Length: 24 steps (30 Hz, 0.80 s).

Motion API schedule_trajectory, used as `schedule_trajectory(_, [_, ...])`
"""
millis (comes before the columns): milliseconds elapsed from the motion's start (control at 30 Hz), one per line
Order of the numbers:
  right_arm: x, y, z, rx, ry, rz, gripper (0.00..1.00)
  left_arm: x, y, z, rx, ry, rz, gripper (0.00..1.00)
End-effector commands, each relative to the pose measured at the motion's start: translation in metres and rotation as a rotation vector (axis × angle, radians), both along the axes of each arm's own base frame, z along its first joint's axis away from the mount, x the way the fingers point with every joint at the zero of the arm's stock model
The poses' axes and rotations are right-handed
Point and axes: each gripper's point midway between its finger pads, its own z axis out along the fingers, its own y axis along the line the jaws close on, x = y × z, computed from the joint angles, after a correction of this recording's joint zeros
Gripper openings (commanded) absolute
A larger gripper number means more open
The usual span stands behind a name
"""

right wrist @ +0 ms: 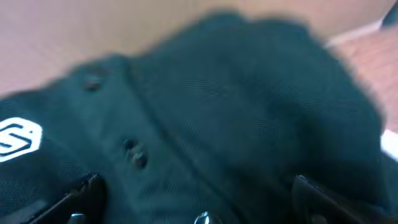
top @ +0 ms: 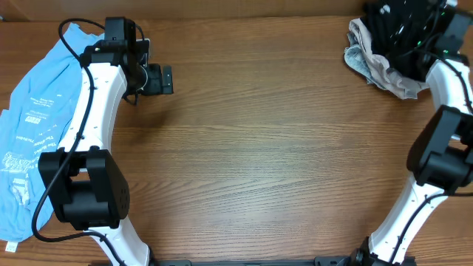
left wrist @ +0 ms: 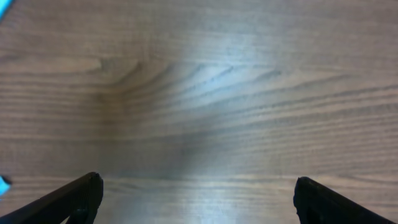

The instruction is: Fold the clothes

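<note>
Hanging over the far right corner of the wooden table [top: 281, 162], the right arm [top: 443, 148] reaches above a heap of clothes [top: 373, 63], where a crumpled beige-and-grey garment [top: 384, 74] spills out toward the table's middle. The right wrist view, blurred, is filled by a black garment [right wrist: 236, 112] bearing a small white logo [right wrist: 18, 137] at its left and a row of dark buttons [right wrist: 134, 152]. The right jaws stand spread wide, one fingertip [right wrist: 78, 199] low at each side of the frame, with dark fabric lying across the gap and nothing pinched between them. From overhead, the black garment cannot be told apart from the arm's own dark head. Across the table, the left arm [top: 92, 111] curves up the left side, partly covering a light blue garment [top: 29, 125] with white print that lies stretched along the left edge. The left jaws are likewise parted wide and hold nothing, their dark fingertips [left wrist: 81, 199] hovering over bare wood near the far left, just beside the blue cloth, slivers of which show at the edge of the left wrist view.
</note>
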Motion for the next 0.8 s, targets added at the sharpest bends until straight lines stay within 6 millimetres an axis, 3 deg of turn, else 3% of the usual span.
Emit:
schedule_trajectory(0, [-0.007,-0.011,-0.028,-0.023,0.08,-0.05,1.0,-0.008,-0.003,-0.006,-0.013,0.043,0.006,1.0])
schedule_trajectory(133, [-0.009,-0.011,-0.014,-0.024,0.069,-0.053,1.0,-0.008,-0.003,-0.006,-0.012,0.044,0.006,1.0])
schedule_trajectory(200, [-0.012,-0.01,0.009,-0.029,0.045,-0.055,1.0,-0.008,-0.003,-0.006,-0.012,0.044,0.006,1.0])
schedule_trajectory(433, [-0.036,0.0,0.146,-0.091,-0.141,-0.056,1.0,-0.009,-0.004,-0.006,-0.017,0.045,0.005,1.0])
schedule_trajectory(467, [-0.046,0.003,0.173,-0.099,-0.175,-0.058,1.0,-0.01,-0.004,-0.006,-0.017,0.048,0.004,1.0])
schedule_trajectory(600, [-0.081,0.018,0.242,-0.124,-0.254,-0.055,1.0,-0.016,-0.006,0.002,-0.023,0.06,0.001,1.0])
schedule_trajectory(667, [-0.106,0.029,0.272,-0.126,-0.275,-0.045,1.0,-0.022,-0.008,0.017,-0.02,0.053,-0.012,1.0])
schedule_trajectory(700, [-0.121,0.037,0.285,-0.122,-0.281,-0.035,1.0,-0.027,-0.01,0.035,-0.013,0.03,-0.037,1.0])
schedule_trajectory(767, [-0.132,0.045,0.295,-0.112,-0.285,-0.014,1.0,-0.031,-0.013,0.056,-0.008,-0.008,-0.057,1.0])
